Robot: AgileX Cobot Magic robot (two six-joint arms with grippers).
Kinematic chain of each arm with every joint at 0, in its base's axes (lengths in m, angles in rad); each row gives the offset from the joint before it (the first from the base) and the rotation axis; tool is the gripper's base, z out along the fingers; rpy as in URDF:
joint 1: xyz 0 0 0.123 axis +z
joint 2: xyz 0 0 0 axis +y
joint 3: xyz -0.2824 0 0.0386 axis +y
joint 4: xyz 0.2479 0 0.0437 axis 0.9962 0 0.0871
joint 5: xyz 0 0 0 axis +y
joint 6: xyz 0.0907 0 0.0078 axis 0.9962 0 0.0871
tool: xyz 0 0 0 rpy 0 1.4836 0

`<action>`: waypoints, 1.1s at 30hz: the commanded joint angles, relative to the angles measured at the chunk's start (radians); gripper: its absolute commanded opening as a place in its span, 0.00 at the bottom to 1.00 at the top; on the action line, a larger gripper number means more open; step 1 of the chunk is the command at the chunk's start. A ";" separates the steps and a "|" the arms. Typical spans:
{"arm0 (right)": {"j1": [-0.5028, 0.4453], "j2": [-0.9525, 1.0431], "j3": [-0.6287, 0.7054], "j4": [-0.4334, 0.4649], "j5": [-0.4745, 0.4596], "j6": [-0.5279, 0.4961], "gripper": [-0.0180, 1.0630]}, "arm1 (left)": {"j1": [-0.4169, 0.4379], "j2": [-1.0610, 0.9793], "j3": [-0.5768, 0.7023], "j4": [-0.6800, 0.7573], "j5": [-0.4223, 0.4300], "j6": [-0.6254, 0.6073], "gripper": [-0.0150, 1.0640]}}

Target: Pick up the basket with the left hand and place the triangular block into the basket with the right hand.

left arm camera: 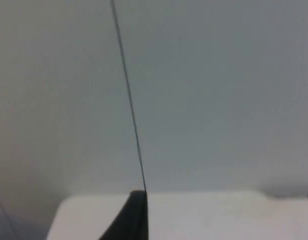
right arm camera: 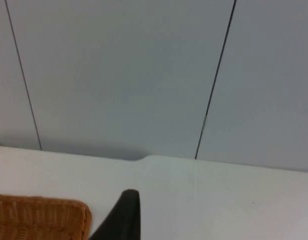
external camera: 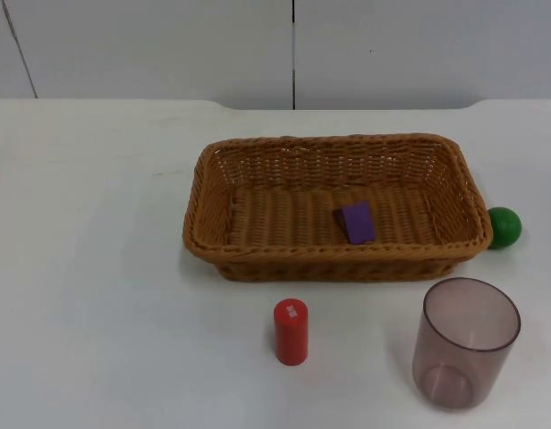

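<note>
White counter (external camera: 97, 268) carries your basket (external camera: 258, 259) at centre, purple block (external camera: 358, 222) already inside. Both pincers wait, their opening impossible to judge. Reaching carelessly could topple the cup (external camera: 466, 344) at five o'clock.

Block (external camera: 358, 222) in basket (external camera: 258, 259); cylinder (external camera: 291, 332) and cup (external camera: 465, 344) before it.
</note>
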 commanded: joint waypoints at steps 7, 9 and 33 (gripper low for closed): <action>-0.009 -0.028 0.001 0.001 -0.044 0.024 0.98 | 0.002 -0.041 -0.094 0.026 0.114 0.053 0.99; -0.009 -0.028 0.001 0.001 -0.044 0.024 0.98 | 0.002 -0.041 -0.102 0.026 0.109 0.053 0.99; -0.007 -0.482 0.194 0.238 -0.050 -0.276 0.98 | 0.002 -0.193 -0.152 -0.167 0.143 0.173 0.99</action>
